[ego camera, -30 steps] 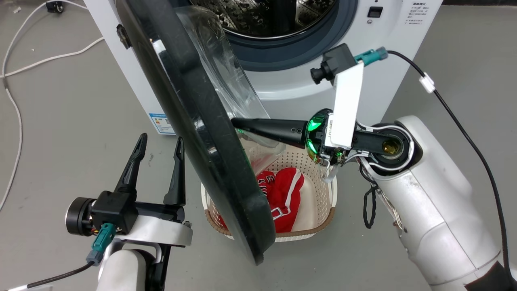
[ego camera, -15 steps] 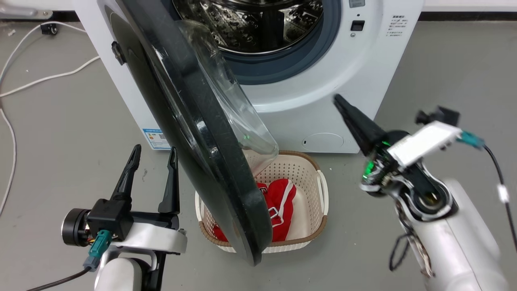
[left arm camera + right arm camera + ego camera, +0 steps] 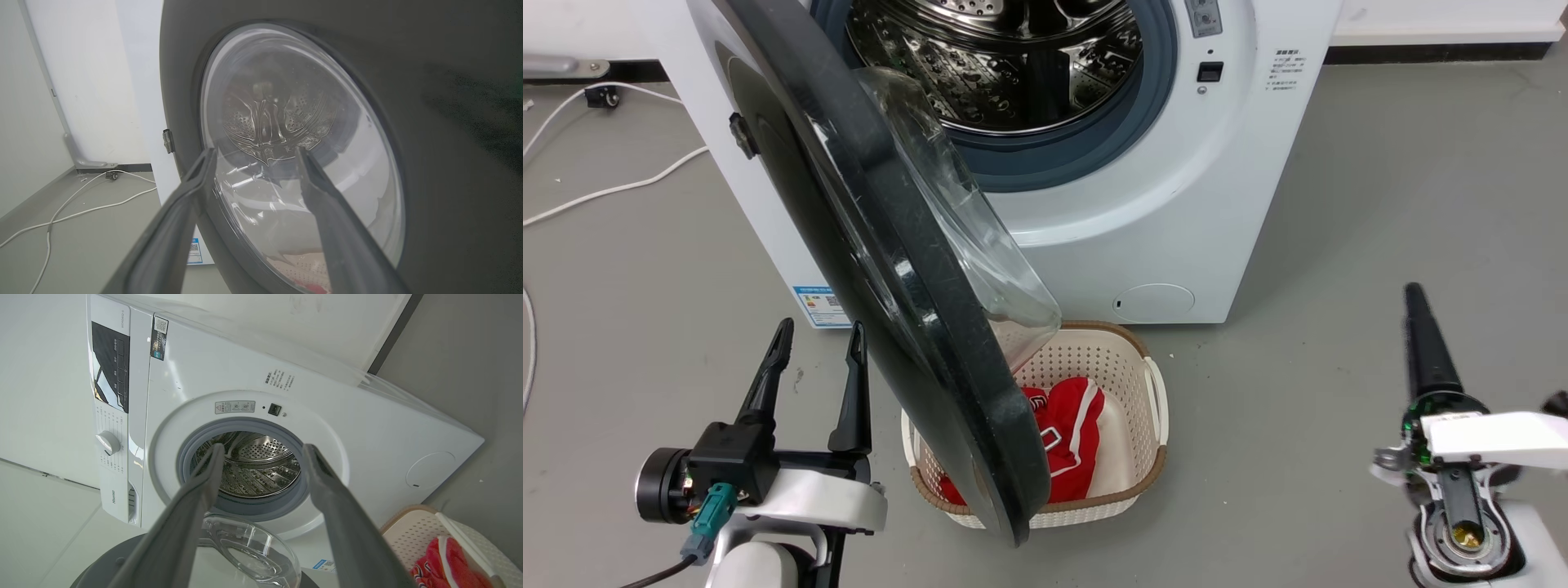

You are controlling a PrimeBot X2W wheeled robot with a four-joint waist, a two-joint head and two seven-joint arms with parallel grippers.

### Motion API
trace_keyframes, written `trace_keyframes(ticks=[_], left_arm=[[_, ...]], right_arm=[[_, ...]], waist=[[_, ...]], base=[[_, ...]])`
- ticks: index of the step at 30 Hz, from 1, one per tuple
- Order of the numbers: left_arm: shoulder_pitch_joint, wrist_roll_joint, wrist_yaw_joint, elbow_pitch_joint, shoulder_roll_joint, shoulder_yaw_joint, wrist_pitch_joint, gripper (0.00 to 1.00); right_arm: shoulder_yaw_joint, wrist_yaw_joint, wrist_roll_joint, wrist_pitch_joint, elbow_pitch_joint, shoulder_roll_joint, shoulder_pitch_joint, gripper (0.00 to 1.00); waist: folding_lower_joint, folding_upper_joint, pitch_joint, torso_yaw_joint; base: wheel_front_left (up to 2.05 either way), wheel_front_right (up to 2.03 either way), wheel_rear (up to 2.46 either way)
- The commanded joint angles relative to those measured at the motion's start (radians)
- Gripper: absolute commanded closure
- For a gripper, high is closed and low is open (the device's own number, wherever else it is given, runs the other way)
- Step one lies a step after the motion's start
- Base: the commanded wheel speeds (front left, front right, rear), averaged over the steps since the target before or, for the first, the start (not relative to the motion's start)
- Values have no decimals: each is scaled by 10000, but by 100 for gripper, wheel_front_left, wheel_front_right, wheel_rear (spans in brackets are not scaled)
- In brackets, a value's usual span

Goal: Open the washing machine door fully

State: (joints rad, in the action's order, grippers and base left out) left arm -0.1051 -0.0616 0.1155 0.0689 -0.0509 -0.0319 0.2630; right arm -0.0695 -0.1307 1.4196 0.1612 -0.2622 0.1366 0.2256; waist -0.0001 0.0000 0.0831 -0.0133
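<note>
The washing machine (image 3: 1160,204) stood on grey floor (image 3: 1380,204) by a white wall (image 3: 81,81), its door (image 3: 874,245) swung outward. Left gripper (image 3: 818,343) and right gripper (image 3: 263,448) were spread, empty.

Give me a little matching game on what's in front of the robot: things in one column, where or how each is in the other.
1 washing machine door
2 laundry basket
3 red garment
4 left gripper

A lying in the basket
B fingers apart, holding nothing
C swung out from the machine
D on the floor below the door

Pairs: 1-C, 2-D, 3-A, 4-B
</note>
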Motion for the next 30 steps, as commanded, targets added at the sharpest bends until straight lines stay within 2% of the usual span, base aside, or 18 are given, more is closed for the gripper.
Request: trace_keyframes(ticks=[1, 6, 8, 11, 14, 16, 19, 22, 30], left_arm=[[101, 35, 23, -7, -4, -32, 24, 0], [74, 55, 31, -19, -4, -140, 24, 0], [41, 61, 33, -37, -5, -183, 24, 0], [21, 75, 35, -66, -4, -214, 24, 0], [6, 98, 38, -78, -2, -233, 24, 0], [-2, 105, 39, -82, -1, -243, 24, 0], [3, 118, 46, -78, -1, -264, 24, 0], [-6, 152, 42, -85, 2, -256, 24, 0], [-56, 214, 61, -104, -26, -233, 24, 0]], right_arm=[[84, 0, -436, 310, 94, 163, -167, 0], [706, 0, -3248, 988, 446, 314, -471, 0], [1157, 0, -4944, 1030, 789, 277, -519, 0], [1935, 0, -7814, 1026, 1688, -102, -676, 0], [2265, 1, -10366, 1032, 2612, -406, -872, 0], [2283, 1, -11604, 1031, 3088, -584, -1031, 0], [2109, 1, -12938, 1027, 3573, -752, -1346, 0], [1965, 3, -13761, 906, 3896, -849, -1684, 0], [1780, 3, -13449, 779, 3398, -878, -2412, 0]], waist=[[1, 0, 13, -32], [1, 0, 47, -107], [1, 0, 56, -117], [1, 0, 66, -114], [1, 0, 53, -86], [1, 0, 44, -68], [1, 0, 24, -51], [1, 0, 24, -25], [1, 0, 36, 22]], base=[[0, 0, 0], [0, 0, 0], [0, 0, 0], [0, 0, 0], [0, 0, 0], [0, 0, 0], [0, 0, 0], [0, 0, 0], [0, 0, 0]])
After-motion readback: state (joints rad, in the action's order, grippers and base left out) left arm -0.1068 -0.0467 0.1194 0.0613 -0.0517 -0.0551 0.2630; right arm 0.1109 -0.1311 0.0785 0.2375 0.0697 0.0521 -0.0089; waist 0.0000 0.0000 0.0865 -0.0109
